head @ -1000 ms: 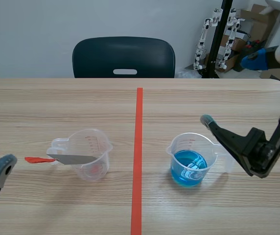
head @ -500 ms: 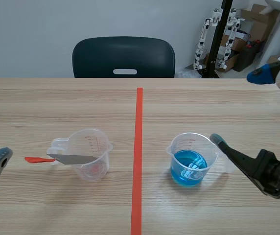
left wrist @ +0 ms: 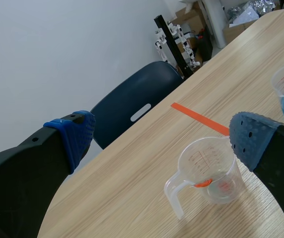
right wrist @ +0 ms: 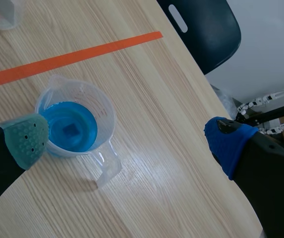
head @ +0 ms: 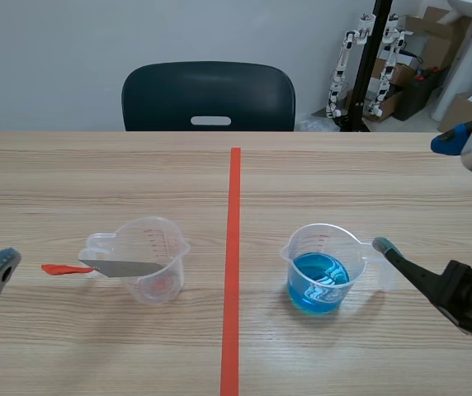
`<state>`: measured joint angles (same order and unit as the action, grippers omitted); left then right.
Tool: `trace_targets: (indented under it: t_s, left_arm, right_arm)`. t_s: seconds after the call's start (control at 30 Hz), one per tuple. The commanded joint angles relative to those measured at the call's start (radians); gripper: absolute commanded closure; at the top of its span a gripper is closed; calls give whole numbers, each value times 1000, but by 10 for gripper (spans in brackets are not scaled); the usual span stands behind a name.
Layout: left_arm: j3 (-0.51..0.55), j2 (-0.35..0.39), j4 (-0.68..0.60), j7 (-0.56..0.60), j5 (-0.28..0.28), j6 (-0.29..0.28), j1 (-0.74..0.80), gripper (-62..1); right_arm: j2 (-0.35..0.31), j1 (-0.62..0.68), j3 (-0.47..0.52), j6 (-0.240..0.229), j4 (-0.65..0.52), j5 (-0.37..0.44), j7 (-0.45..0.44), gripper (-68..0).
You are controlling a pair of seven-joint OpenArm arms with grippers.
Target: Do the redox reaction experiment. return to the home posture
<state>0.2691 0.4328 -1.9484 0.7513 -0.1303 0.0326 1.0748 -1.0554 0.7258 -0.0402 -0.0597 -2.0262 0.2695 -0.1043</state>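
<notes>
Pale wood grain runs across the bench [head: 96, 173], split down the middle by an orange-red tape line, with a dark chair [head: 209, 95] tucked in at the far side. You have two cups to mind. The clear measuring cup [head: 155, 262] stands on the left half of the bench, with a red-handled spatula [head: 112, 267] resting across its rim. The cup of blue liquid [head: 323, 268] stands on the right half, and a small dark piece shows at its bottom. Your left end effector [left wrist: 162, 141] hangs low at the near left with its fingers wide apart and nothing between them, well short of the clear cup. Your right end effector [right wrist: 128, 141] is likewise spread and empty, one fingertip just beside the blue cup's handle. The chemistry looks finished, so I judge you are in the homing step. What the next move calls for is care on the right side. Draw that arm away from the handle first, so the near fingertip cannot clip the cup and spill it.
</notes>
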Motion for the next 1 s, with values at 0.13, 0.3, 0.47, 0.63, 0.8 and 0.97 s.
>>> trace_targets:
  t_s: [0.13,0.3,0.47,0.63,0.8,0.97]
  left_arm:
    - [2,-3,-13,8,12,6,2,-566]
    - [2,-3,-13,8,12,6,2,-566]
    - [2,-3,-13,8,12,6,2,-566]
    - [2,-3,-13,8,12,6,2,-566]
    - [2,-3,-13,8,12,6,2,-566]
    - [2,-3,-13,11,12,6,2,-566]
  right_arm:
    - [-3,11,5,14,-6,0,-46,-679]
    - [27,8,19,32,-18,-16,-51,-679]
    - [121,8,96,45,-35,-23,-66,-679]
    - [245,8,185,37,-43,-45,-144,-679]
    - [346,0,231,22,-43,-87,-176,-679]
    - [380,-14,234,6,-43,-106,-172,-679]
